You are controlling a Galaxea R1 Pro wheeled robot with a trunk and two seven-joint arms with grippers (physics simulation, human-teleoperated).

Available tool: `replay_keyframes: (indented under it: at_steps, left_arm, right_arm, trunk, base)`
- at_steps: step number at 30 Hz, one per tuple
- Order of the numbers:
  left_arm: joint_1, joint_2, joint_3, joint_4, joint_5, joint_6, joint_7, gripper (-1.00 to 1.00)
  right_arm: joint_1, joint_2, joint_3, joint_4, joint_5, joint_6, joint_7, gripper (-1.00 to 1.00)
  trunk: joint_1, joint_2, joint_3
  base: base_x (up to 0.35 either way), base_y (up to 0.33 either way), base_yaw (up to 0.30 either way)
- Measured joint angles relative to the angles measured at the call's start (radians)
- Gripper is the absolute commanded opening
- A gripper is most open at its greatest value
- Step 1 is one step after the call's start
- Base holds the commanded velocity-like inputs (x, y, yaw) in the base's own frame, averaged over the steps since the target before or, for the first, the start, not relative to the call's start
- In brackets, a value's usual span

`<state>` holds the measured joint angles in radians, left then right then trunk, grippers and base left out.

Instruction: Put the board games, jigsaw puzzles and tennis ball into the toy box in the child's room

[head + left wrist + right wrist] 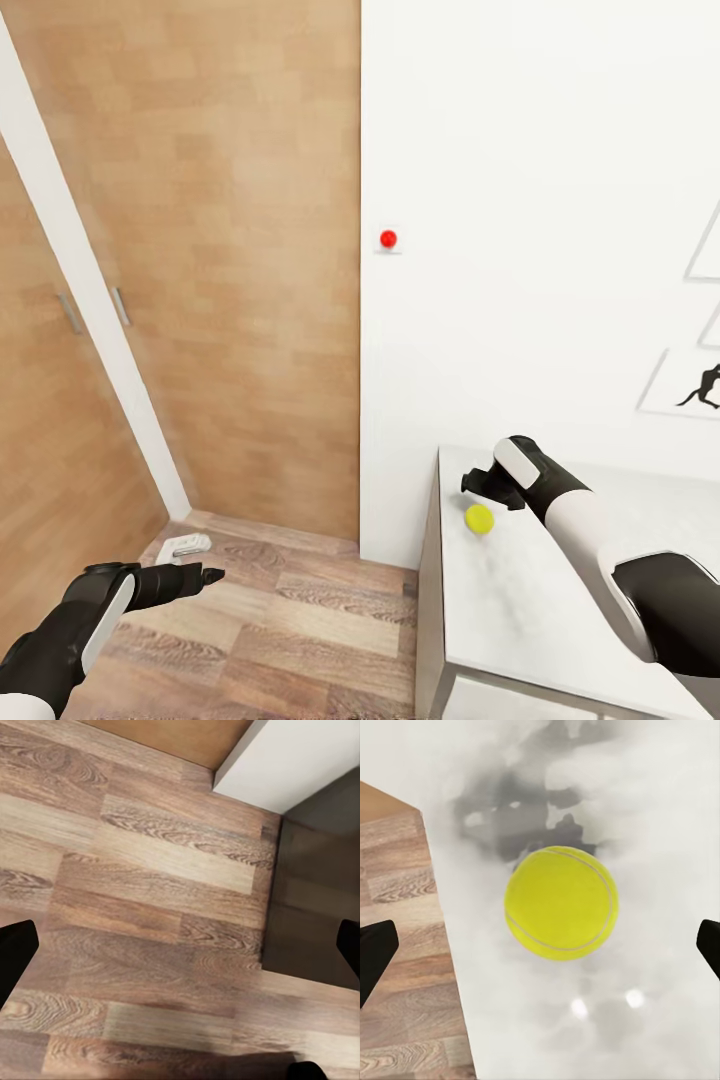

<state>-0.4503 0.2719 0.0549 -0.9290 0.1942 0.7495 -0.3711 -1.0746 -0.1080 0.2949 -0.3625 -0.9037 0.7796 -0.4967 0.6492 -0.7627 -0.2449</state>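
Observation:
The tennis ball (479,518), yellow-green, lies on the light grey table (520,620) close to its left end. My right gripper (482,486) hovers just above and behind the ball. In the right wrist view the tennis ball (561,902) sits centred on the table top (660,810), and the right gripper (540,952) is open, its dark fingertips (375,956) far apart on either side and not touching it. My left gripper (205,575) hangs over the wood floor, left of the table. In the left wrist view the left gripper (180,949) is open and empty.
A white wall corner (362,400) rises behind the table, with a red knob (388,239) on it. Wooden wardrobe doors (230,250) fill the left. A small white object (185,545) lies on the floor. A black silhouette picture (700,385) hangs at the right.

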Motion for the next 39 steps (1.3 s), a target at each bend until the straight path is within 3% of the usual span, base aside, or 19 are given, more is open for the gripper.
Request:
replay_keyframes:
  at_steps: [39]
  left_arm:
    - [0.0, -0.002, -0.001, 0.0, 0.0, -0.002, 0.0, 1.0]
  right_arm:
    - [0.0, -0.002, 0.0, 0.004, 0.002, -0.032, 0.003, 1.0]
  trunk:
    - [0.0, 0.0, -0.064]
  base:
    - [0.0, 0.0, 0.0]
